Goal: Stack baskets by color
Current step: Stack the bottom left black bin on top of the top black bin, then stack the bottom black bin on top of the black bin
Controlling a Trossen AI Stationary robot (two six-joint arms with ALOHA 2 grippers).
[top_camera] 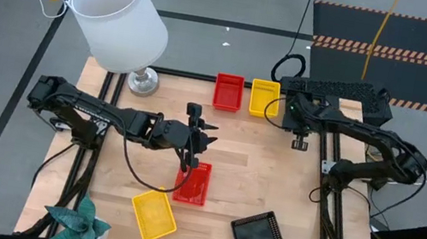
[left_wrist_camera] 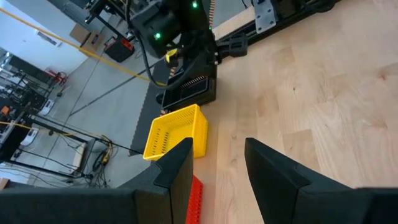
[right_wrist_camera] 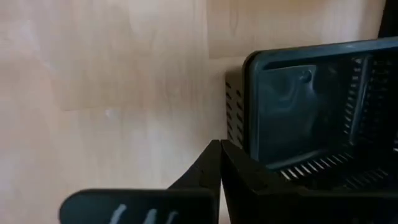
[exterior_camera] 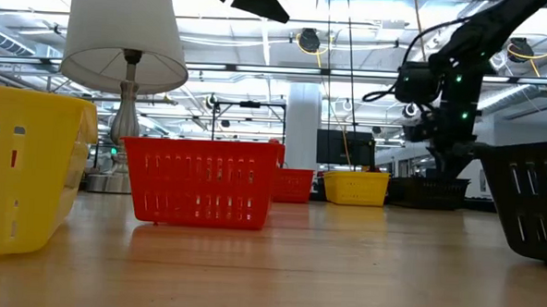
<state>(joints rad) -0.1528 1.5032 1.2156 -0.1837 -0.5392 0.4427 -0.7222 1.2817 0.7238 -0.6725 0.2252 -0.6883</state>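
Observation:
My left gripper [top_camera: 195,138] hangs open above the table's middle, over the far end of a red basket [top_camera: 192,182]; nothing is between its fingers [left_wrist_camera: 180,171]. My right gripper [right_wrist_camera: 219,152] is shut at the far right. Its tips point steeply down at bare wood near a black basket [right_wrist_camera: 311,106], which stands on the table [top_camera: 335,92]. A red basket [top_camera: 228,91] and a yellow basket [top_camera: 265,99] stand on their bottoms at the far edge. Another yellow basket [top_camera: 154,215] and another black basket [top_camera: 255,232] lie near the front edge. My right gripper has its shut fingers [right_wrist_camera: 208,171] over bare wood, against or just beside the black basket's side wall near a corner [right_wrist_camera: 235,112], coming from above. It does not have the wall between its fingers. Black finger on black wall: whether it touches I cannot tell. The basket stands flat on the table.
A lamp with a white shade [top_camera: 117,21] stands at the far left corner. A green plant [top_camera: 74,222] sits at the near left corner. Bare wood [top_camera: 274,173] lies between the middle red basket and the right arm.

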